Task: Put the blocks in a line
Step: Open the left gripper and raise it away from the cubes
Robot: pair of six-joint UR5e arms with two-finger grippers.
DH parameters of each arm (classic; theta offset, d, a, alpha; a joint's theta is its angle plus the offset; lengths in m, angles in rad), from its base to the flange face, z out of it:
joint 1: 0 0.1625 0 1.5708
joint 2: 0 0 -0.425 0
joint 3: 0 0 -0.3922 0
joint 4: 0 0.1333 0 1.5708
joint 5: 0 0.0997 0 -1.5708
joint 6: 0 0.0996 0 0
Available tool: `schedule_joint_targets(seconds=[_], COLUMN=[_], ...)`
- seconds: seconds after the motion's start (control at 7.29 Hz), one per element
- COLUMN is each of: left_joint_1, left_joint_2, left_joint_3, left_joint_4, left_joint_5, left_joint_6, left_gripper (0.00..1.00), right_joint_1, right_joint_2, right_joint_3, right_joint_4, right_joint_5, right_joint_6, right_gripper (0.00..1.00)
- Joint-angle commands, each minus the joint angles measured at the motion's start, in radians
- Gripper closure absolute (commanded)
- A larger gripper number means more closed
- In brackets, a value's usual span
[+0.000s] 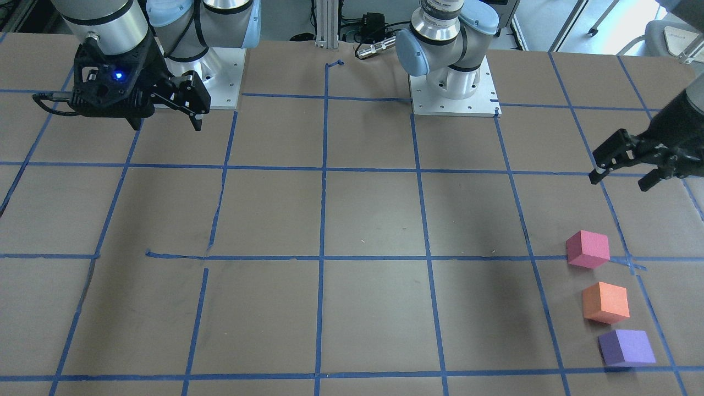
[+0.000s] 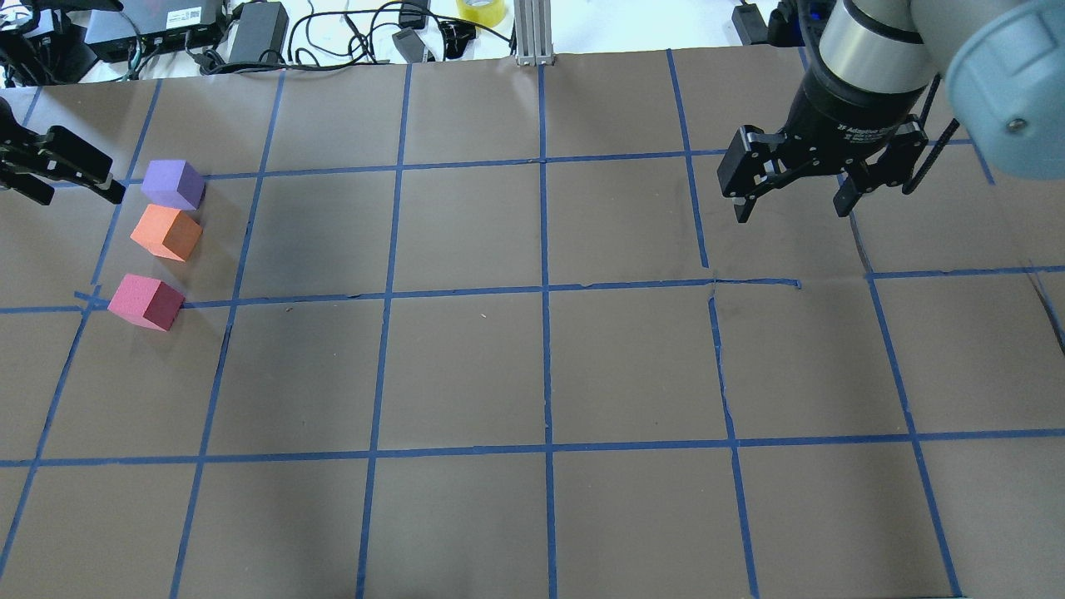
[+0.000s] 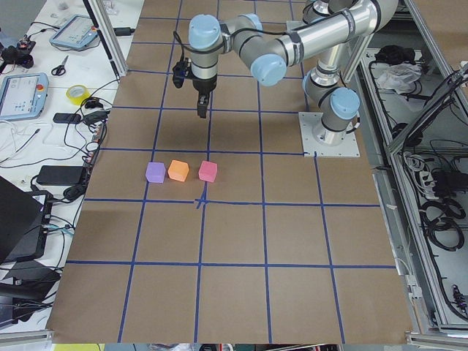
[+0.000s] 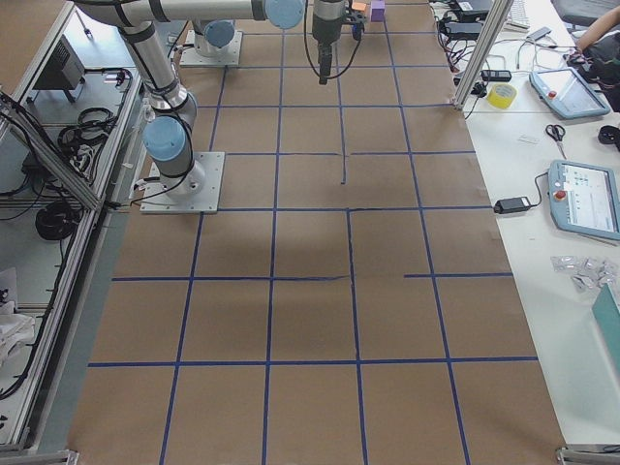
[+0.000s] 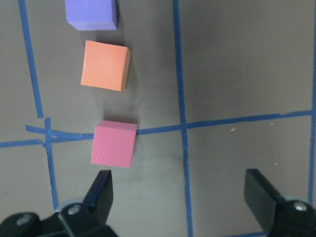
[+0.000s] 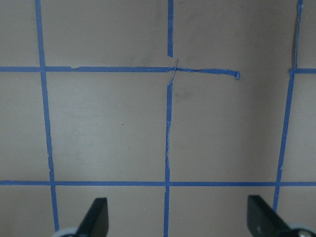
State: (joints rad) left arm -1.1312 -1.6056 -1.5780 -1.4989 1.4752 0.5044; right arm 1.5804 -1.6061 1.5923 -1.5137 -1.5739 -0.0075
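Note:
Three foam blocks stand in a short line on the table's left side: purple [image 2: 173, 184], orange [image 2: 166, 233] and pinkish-red [image 2: 146, 301]. They also show in the front view as pinkish-red [image 1: 588, 249], orange [image 1: 605, 302] and purple [image 1: 626, 347]. My left gripper [image 2: 75, 190] is open and empty, raised just outside the line. Its wrist view shows the pinkish-red block [image 5: 113, 144] just beyond its left finger [image 5: 101, 190], then the orange block [image 5: 105, 65] and the purple block [image 5: 91, 14]. My right gripper [image 2: 790, 208] is open and empty, far to the right over bare table.
The table [image 2: 532, 374] is covered in brown paper with a grid of blue tape. Cables, power bricks and a tape roll [image 2: 481, 10] lie beyond its far edge. The arm bases [image 1: 454, 88] stand on the robot's side.

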Motion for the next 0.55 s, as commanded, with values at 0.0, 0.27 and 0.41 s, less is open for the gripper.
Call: schedule_joint_targets(seconds=[0.0,0.27,0.41], left_joint_1=[-0.259,-0.402,-0.410], left_joint_2=[0.049,0.055,0.059], left_joint_3=[0.015,0.010,0.007], left_joint_4=[-0.025,0.023,0.032], left_joint_5=[0.022,0.033,0.077], left_joint_6=[-0.316,-0.345,-0.351], left_gripper=[0.03,0.04,0.04], right_joint_1=[0.000,0.001,0.001], right_joint_2=[0.000,0.000,0.000], right_joint_3=[0.000,0.000,0.000], right_joint_4=[-0.002,-0.006,-0.006], right_joint_5=[0.000,0.000,0.000], right_joint_6=[0.000,-0.002,-0.002], right_gripper=[0.00,0.00,0.00])
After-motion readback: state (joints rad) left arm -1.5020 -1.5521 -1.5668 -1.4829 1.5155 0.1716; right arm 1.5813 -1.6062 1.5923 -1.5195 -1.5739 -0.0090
